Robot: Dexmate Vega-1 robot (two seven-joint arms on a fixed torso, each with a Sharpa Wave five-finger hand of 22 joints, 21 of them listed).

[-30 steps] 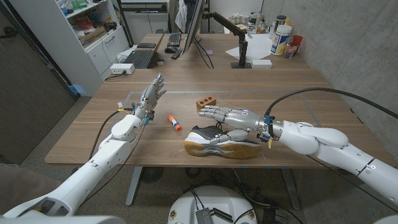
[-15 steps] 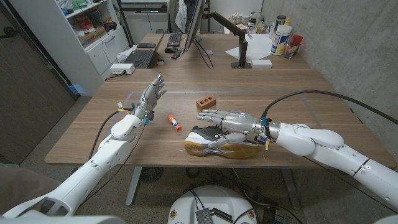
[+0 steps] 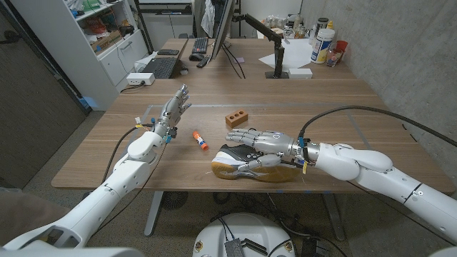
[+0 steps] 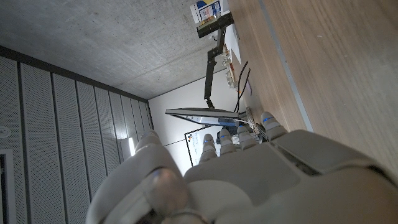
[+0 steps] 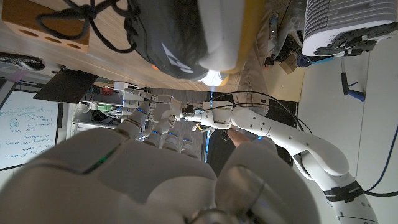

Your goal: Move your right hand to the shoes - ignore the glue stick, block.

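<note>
A black shoe (image 3: 265,172) with a white and tan sole lies on its side near the table's front edge. My right hand (image 3: 260,139) is spread over its upper, fingers reaching left and the thumb (image 3: 246,165) down against the shoe's side; it grips nothing. The right wrist view has the shoe (image 5: 186,34) close beyond the fingers. An orange and white glue stick (image 3: 200,140) lies left of the shoe. The brown block (image 3: 236,118) with holes sits just behind it. My left hand (image 3: 173,111) is raised over the table's left part, fingers straight and apart, empty.
The wooden table (image 3: 343,107) carries a monitor arm, paper and bottles (image 3: 323,44) at the back right, keyboards (image 3: 161,67) at the back left. A shelf unit stands left of the table. My left hand (image 4: 236,180) fronts bare tabletop (image 4: 329,74).
My right hand has slid a little left and lower onto the shoe. The left hand, glue stick and block have not moved.
</note>
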